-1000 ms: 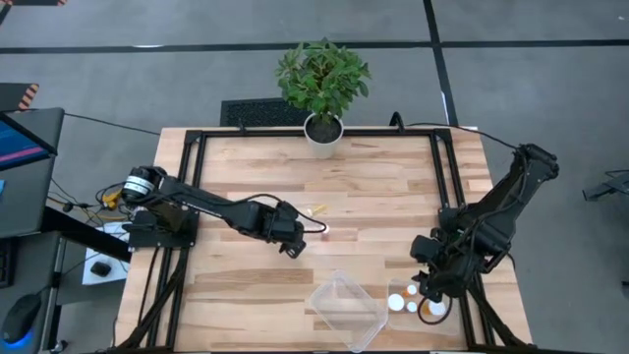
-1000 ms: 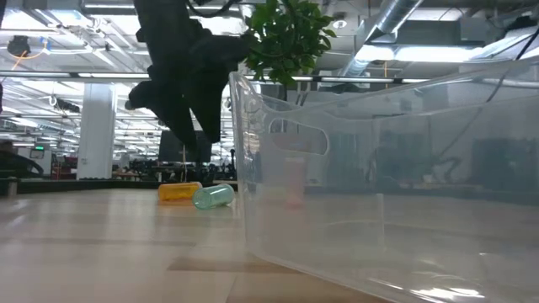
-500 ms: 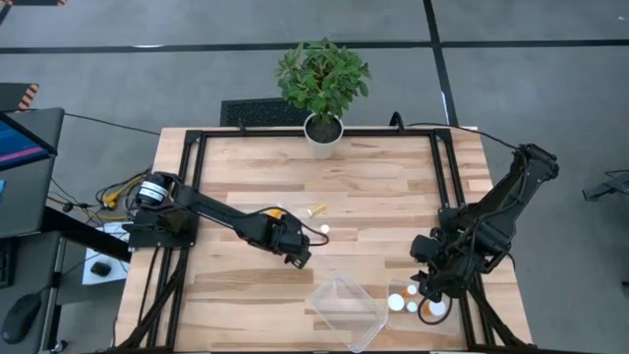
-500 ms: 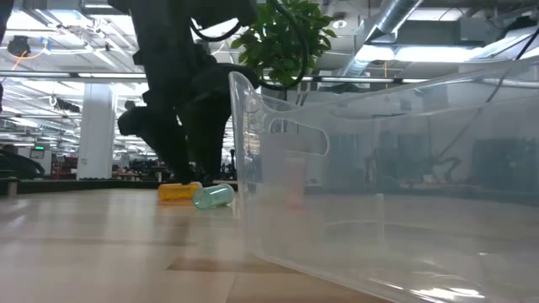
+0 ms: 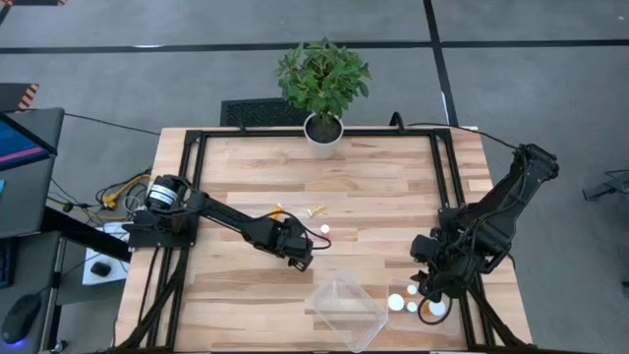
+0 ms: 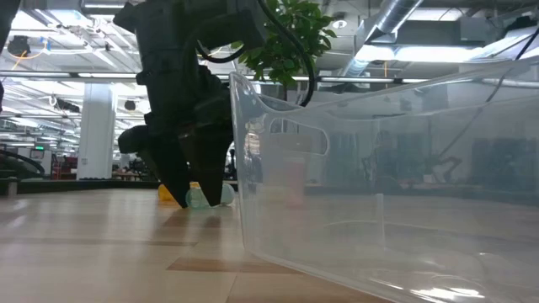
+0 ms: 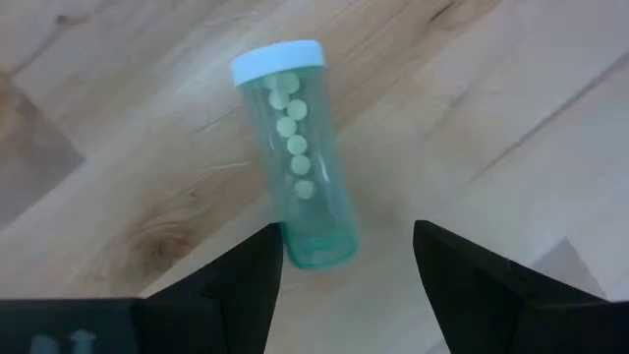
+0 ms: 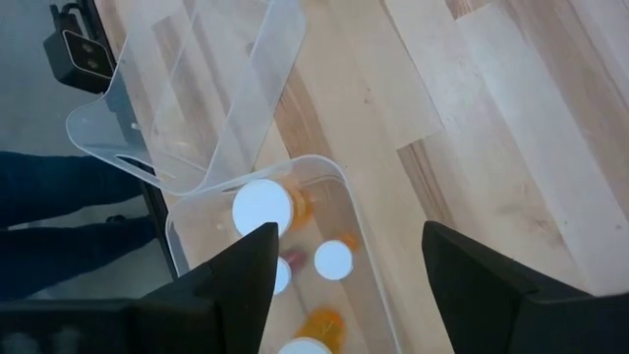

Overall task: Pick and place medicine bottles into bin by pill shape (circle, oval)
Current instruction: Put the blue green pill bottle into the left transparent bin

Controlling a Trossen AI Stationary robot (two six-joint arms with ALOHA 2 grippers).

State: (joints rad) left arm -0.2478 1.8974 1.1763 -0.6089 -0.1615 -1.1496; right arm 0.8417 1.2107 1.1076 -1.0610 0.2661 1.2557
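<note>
Left gripper [image 7: 344,261] has dropped low near tabletop centre, fingers spread, straddling base of green bottle [image 7: 298,170] lying on its side, round pills inside. Grasp looks imminent. Right gripper [image 8: 344,261] spread, waiting over bin [image 8: 366,236] at near right corner.

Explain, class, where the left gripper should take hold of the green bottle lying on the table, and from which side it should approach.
Grip the green bottle across the middle of its round body, coming from straight above. It lies on its side on the table, so only its curved flanks are free. The left gripper is open, one finger near the bottle's base end; it probably needs centring first.
</note>
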